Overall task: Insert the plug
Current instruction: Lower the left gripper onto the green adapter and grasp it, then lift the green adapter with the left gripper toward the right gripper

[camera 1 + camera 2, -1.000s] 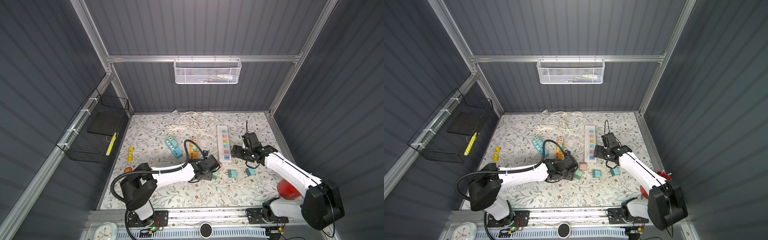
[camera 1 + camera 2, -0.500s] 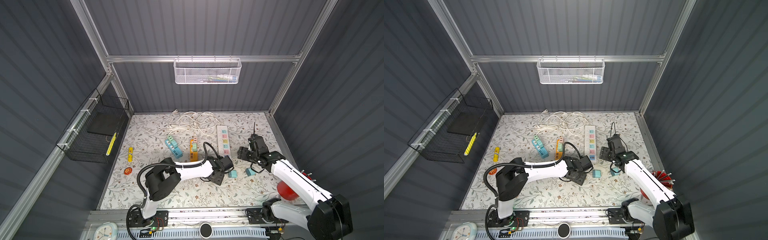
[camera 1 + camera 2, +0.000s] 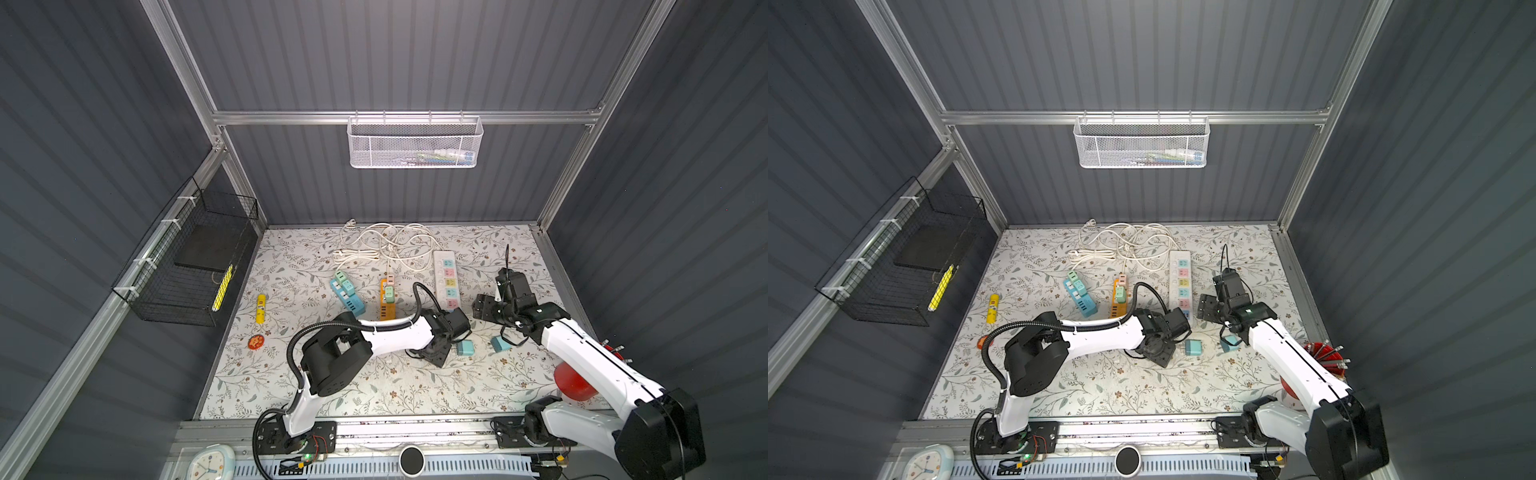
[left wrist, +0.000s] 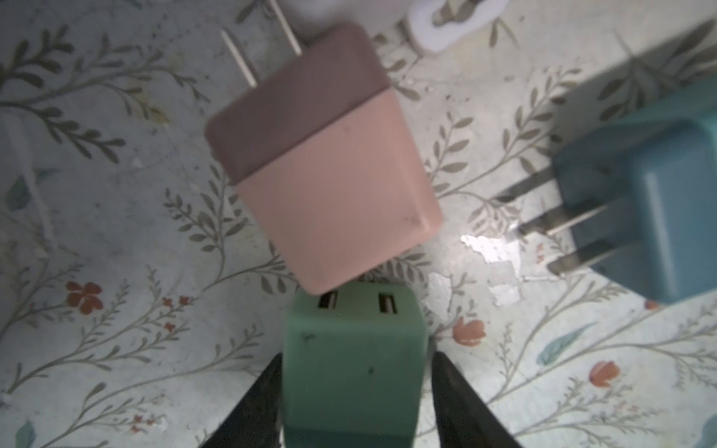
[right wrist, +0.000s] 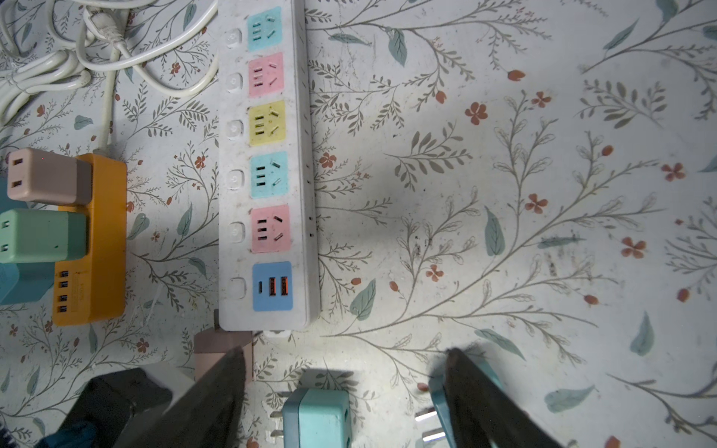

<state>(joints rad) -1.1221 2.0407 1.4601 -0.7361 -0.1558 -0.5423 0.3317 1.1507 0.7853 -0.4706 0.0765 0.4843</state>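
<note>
In the left wrist view a green plug [image 4: 351, 333] lies between the fingers of my left gripper [image 4: 357, 355]. One finger is against it and the other sits a hair off in shadow. A pink plug [image 4: 322, 155] lies just past it, at the near end of the white power strip [image 3: 439, 282]. In both top views the left gripper [image 3: 435, 356] hides the green plug. My right gripper [image 5: 344, 351] hangs open above the mat by the strip's end [image 5: 300, 194], over two teal plugs [image 5: 316, 417] [image 3: 500, 344].
An orange strip [image 3: 386, 309] with two plugs in it and a blue strip [image 3: 347, 297] lie left of the white one. White cords [image 3: 382, 245] coil at the back. A yellow tube [image 3: 261, 308], a red cup [image 3: 575, 384] and a wire wall basket [image 3: 187, 266] stand around.
My left arm has swung right, bringing its gripper over the green plug, which showed a second ago. The right gripper has shifted only slightly to the right.
</note>
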